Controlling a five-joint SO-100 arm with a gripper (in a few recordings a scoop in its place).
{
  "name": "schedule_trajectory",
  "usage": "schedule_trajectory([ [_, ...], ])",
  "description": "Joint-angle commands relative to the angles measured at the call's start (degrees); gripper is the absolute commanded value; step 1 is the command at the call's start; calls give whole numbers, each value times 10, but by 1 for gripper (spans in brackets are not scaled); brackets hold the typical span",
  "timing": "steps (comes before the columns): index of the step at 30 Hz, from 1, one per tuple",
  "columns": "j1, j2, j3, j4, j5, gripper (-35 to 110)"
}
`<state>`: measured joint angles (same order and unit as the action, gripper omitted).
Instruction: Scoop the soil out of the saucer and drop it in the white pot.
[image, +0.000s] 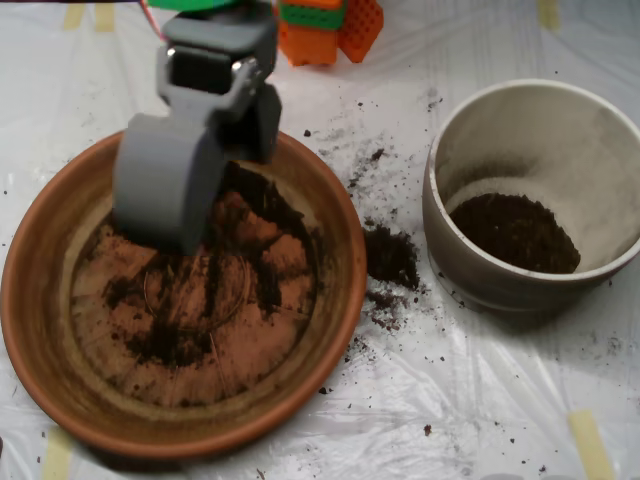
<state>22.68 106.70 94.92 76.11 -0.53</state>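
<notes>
1. The saucer (40, 300) sits at the left of the table, wide and terracotta, its bottom smeared with thin dark streaks of soil (185, 335) – only patches and small clumps lie there.
2. The scoop (175, 215) hangs over the saucer's upper left part, its grey shell tipped down toward the bottom; it looks closed, with no gap showing along its lower edge.
3. The pot (470, 260) stands at the right, well apart from the scoop, with a dark mound of earth in its bottom.
4. Between the two vessels a spilled heap (390, 255) lies on the plastic sheet (500, 400) – crumbs are scattered around it.
5. Orange blocks (330, 30) sit at the top edge.
</notes>
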Motion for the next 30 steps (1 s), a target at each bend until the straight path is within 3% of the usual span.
schedule_trajectory([
  [1, 69, 56, 97, -78, -31, 50],
  [7, 113, 21, 174, -147, -91, 54],
  [12, 125, -91, 128, -150, -133, 55],
  [19, 114, -327, -89, -34, -183, 55],
  [30, 84, -506, -409, 121, -204, 56],
])
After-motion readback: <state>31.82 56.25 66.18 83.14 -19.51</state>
